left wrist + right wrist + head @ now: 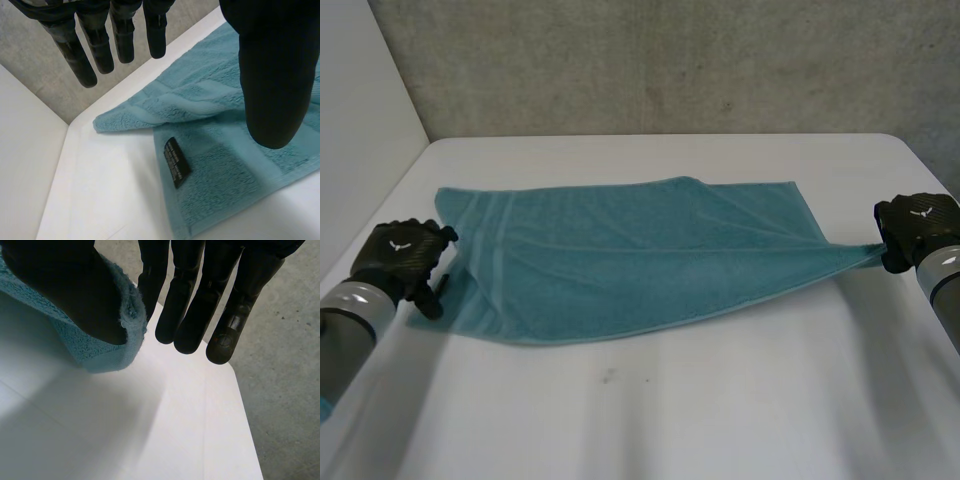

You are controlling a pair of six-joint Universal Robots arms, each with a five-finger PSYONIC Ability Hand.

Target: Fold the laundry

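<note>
**Position.** The towel (620, 260) lies on the table (670, 420) between the two hands. One layer is turned over on a slant, so its edges do not line up.

**Right hand.** The right hand (918, 228) pinches one corner of the towel between the thumb (65, 285) and straight fingers. The cloth draws to a taut point at this hand.

**Left hand.** The left hand (405, 255) hovers over the opposite short end of the towel. Its fingers (102, 45) are straight and spread well apart from the thumb, and it holds nothing. A black label (176, 161) lies on the towel under its palm, and a towel corner lies beyond its fingertips.

**Progress.** The task appears to be at an early stage. Only one rough, skewed turn-over is present, and no neat fold is complete. Three steps likely remain:
- The left hand takes hold of its end of the towel.
- The edges are brought into line.
- The towel is folded down to a compact stack.
</note>
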